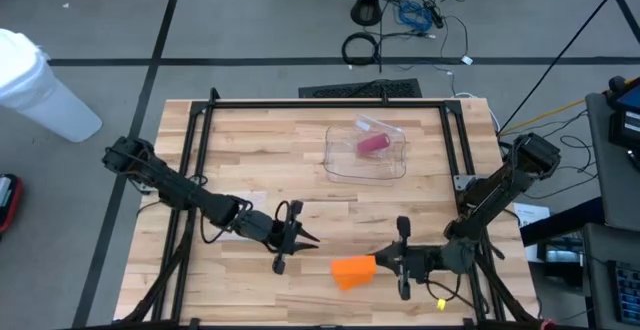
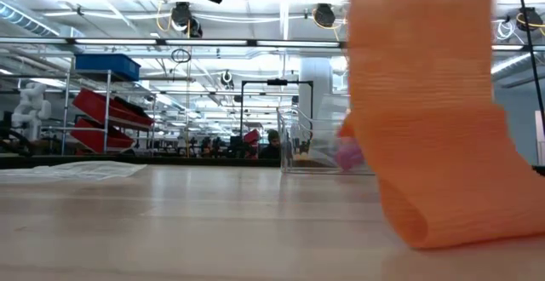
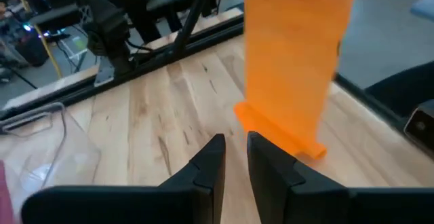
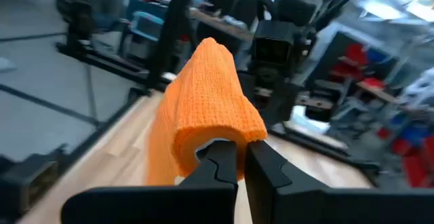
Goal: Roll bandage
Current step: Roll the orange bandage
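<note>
An orange bandage [image 1: 352, 270] hangs near the table's front edge, its upper end in my shut right gripper [image 1: 378, 262] and its folded lower end [image 2: 443, 221] resting on the wood. My left gripper [image 1: 305, 238] stands just left of it, above the table. Its fingers [image 3: 234, 157] are a little open with nothing between them and point at the hanging strip [image 3: 291, 54]. My right gripper pinches the bandage's upper end [image 4: 217, 139] between its two fingers, where the cloth bulges in a folded loop over the fingertips. The fingers lie about level and come from the table's right side. The strip hangs below them, slack, its bottom fold [image 3: 278, 132] on the table.
A clear plastic box [image 1: 367, 150] with a pink roll [image 1: 372, 144] inside stands at the far middle of the table. Black frame rails [image 1: 200, 140] run along the table's left, right and far sides. Bare wood lies between the box and the grippers.
</note>
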You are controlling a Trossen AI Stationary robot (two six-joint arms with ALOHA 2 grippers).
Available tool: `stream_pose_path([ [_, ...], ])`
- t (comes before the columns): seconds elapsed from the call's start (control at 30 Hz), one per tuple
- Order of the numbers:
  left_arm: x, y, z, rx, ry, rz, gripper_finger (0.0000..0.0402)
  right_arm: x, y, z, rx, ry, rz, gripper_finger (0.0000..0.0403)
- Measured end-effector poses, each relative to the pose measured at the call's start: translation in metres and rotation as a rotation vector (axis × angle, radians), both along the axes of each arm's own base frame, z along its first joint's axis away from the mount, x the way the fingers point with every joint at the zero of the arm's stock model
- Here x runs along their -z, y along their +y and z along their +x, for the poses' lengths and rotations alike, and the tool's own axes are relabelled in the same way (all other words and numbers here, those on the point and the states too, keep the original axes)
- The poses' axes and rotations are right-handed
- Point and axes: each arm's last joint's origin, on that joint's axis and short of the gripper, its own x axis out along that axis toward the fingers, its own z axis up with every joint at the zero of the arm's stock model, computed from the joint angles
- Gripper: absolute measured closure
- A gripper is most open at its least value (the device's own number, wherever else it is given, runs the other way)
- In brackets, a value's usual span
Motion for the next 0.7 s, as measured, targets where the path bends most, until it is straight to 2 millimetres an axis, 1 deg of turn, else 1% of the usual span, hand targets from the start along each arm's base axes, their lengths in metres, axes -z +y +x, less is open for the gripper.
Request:
stream_pose_path([
  [0.1,0.000,-0.007,-0.003,-0.014,-0.029,0.080,0.0334,-0.004,-0.006,-0.001,-0.060,0.044,0.066,0.0402],
  [0.17,-0.004,-0.015,-0.006,-0.006,-0.080,0.128,0.0334,-0.004,-0.010,0.000,-0.069,0.071,0.116,0.0402],
  [0.3,-0.014,-0.035,-0.014,0.082,-0.212,0.237,0.0334,-0.004,-0.017,0.004,-0.045,0.088,0.182,0.0402],
  [0.4,-0.012,-0.043,-0.015,0.081,-0.251,0.292,0.0333,-0.004,-0.022,0.008,-0.023,0.087,0.216,0.0401],
  [0.57,-0.002,-0.041,-0.005,0.029,-0.257,0.307,0.0318,-0.004,-0.029,0.013,0.009,0.085,0.284,0.0400],
  [0.7,0.005,-0.039,0.002,-0.015,-0.275,0.353,0.0299,-0.003,-0.031,0.015,0.027,0.084,0.322,0.0400],
])
